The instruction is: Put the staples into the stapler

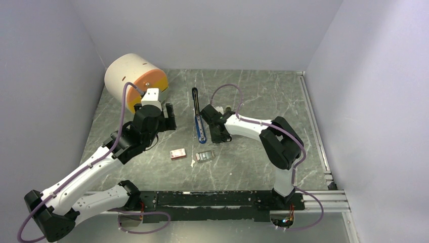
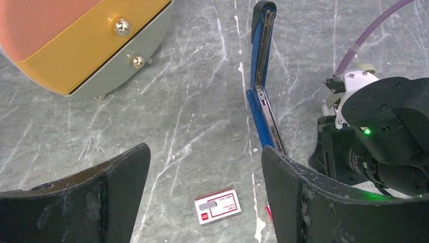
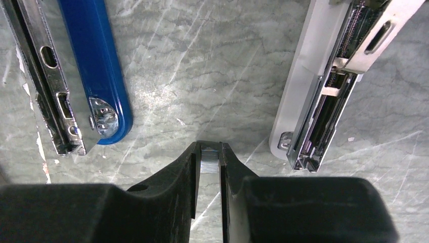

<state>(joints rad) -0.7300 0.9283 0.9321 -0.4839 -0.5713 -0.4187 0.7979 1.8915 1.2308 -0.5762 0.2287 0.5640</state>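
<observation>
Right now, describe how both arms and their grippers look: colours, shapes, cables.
The left arm and right arm have white shells on the links and chunky black joints. A mauve cable runs in loops along each. The left gripper and right gripper each have two matte black fingers, broad and scuffed. A small green light glows on the right wrist housing.

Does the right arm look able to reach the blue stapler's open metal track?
Probably yes. The right arm, a staple strip between its jaws, sits right beside the stapler, whose metal channel lies opened and uncovered. Nothing stands between them.
</observation>
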